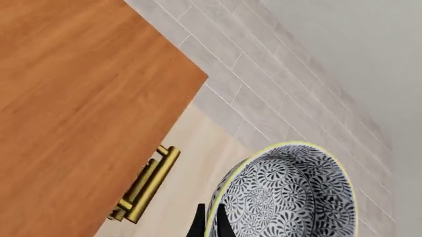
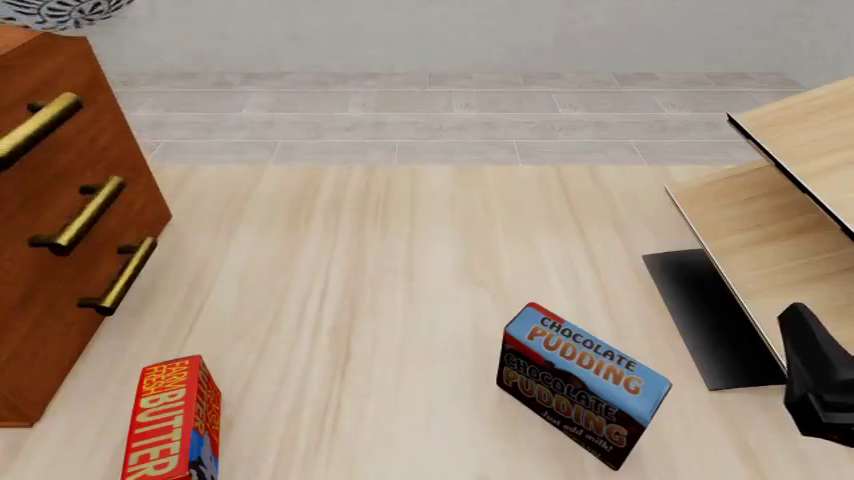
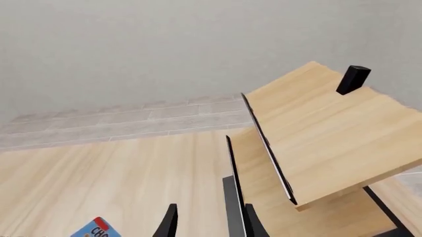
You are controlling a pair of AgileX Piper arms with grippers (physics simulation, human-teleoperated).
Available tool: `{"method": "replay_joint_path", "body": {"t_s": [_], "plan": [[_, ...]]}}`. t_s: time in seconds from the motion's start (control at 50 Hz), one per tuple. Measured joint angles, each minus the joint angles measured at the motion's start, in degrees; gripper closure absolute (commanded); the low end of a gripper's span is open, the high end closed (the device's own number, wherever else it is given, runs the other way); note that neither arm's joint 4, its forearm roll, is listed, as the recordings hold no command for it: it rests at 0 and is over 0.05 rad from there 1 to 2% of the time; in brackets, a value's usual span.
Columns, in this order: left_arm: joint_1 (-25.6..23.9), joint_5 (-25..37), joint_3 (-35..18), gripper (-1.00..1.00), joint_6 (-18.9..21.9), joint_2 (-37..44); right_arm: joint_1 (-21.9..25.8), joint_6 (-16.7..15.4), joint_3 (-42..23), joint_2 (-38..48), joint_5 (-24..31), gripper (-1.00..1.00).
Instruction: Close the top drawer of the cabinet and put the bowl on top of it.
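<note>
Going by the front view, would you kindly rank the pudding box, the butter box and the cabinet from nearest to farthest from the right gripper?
1. Pudding box, just left of the right gripper.
2. Butter box, far left, near edge.
3. Cabinet, against the left edge; close to the butter box's distance.

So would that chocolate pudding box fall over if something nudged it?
Probably. The chocolate pudding box stands on a narrow edge, tall and thin, so a push on its broad face would likely tip it. It looks like stiff cardboard, probably light, and might slide on the smooth wood table.
</note>
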Motion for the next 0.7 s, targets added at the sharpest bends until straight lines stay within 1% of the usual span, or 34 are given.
{"method": "replay_joint_path", "body": {"t_s": [0.22,0.3,0.48,0.7], "plan": [[7.8,9.3,-12.5,1.00,-2.3,3.8,0.1,-0.4,0.0,0.4,-0.2,-1.00],[10.7,11.5,-15.7,1.00,-2.8,5.1,0.1,-0.5,0.0,0.5,-0.3,-1.00],[16.2,14.2,-18.9,1.00,-4.7,7.3,0.1,-0.7,0.0,0.6,-0.3,-1.00],[20.4,15.4,-19.9,1.00,-6.5,8.7,0.1,-0.8,0.0,0.5,-0.3,-1.00]]}}
